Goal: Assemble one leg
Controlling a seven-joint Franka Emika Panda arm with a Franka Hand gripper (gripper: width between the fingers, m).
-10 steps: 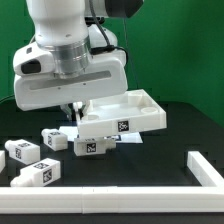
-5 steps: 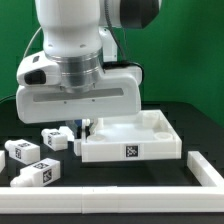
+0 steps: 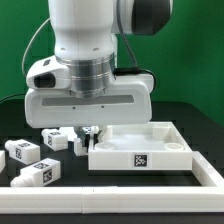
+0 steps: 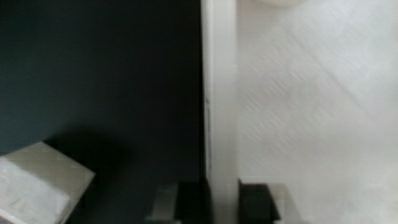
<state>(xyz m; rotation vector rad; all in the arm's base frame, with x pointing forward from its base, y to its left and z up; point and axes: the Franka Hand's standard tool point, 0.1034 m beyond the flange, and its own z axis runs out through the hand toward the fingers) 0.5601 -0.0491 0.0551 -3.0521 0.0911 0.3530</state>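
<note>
Several legs lie on the black table at the exterior view's left: one [image 3: 55, 140] beside the gripper, one [image 3: 22, 152] further left, one [image 3: 38, 173] near the front. Each is a small white block with a tag. My gripper [image 3: 90, 132] is shut on the left wall of the large white rimmed tray [image 3: 112, 160], which is held above the table. In the wrist view the tray's wall [image 4: 219, 100] runs between my dark fingers [image 4: 183, 203], with the gripper [image 4: 221, 205] clamped on it. A white corner [image 4: 36, 185], probably a leg, shows beside it.
A white L-shaped rail [image 3: 110, 192] runs along the table's front and turns back at the exterior view's right [image 3: 205, 165], just beyond the tray. A green backdrop stands behind the arm.
The gripper has moved toward the exterior view's right, carrying the tray with it. The tray has turned from skewed to square with the front rail. The legs have not moved.
</note>
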